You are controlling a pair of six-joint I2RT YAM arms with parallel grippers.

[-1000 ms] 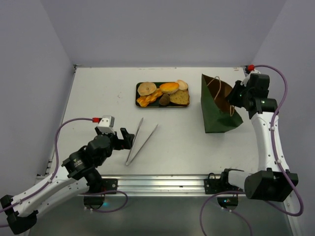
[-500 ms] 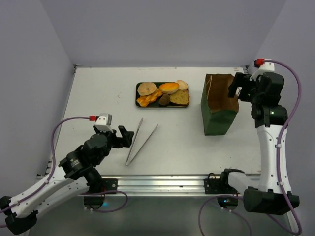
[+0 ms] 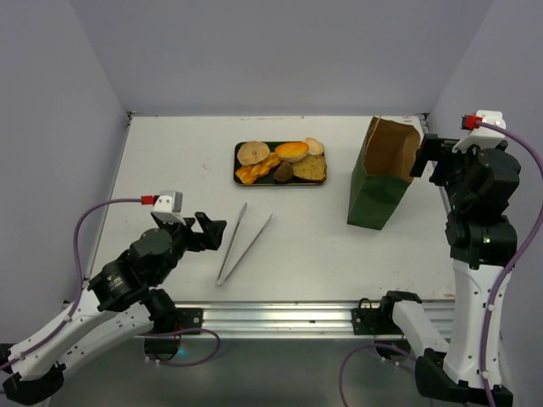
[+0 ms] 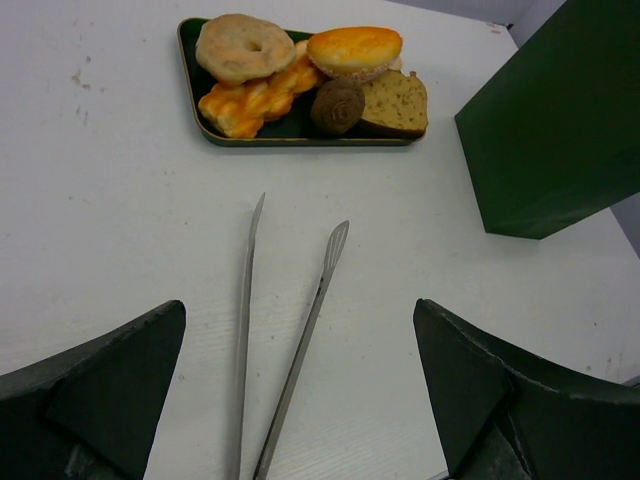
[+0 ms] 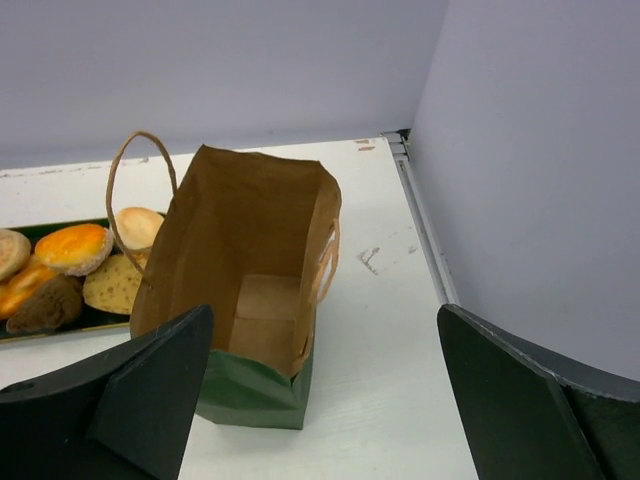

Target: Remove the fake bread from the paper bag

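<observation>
The fake bread [image 3: 284, 161] lies heaped on a flat dark green tray [image 3: 237, 163] at the back middle: a braided loaf, round buns, a toast slice and a dark piece [image 4: 337, 104]. The paper bag [image 3: 380, 182] stands upright to its right, mouth open. In the right wrist view its brown inside [image 5: 262, 300] shows only a bare bottom. My right gripper [image 3: 421, 158] hangs open just right of the bag's mouth, apart from it. My left gripper [image 3: 210, 231] is open near the front left, beside the tongs, with nothing between its fingers.
Metal tongs [image 3: 242, 242] lie spread on the table between my left gripper and the tray, also seen in the left wrist view [image 4: 285, 330]. Walls close the table at the left, back and right. The aluminium rail [image 3: 280, 314] runs along the near edge.
My right gripper opened, let go of the bag's edge and rose away to the right. The bag went from tilted to upright. My left arm rose slightly.
</observation>
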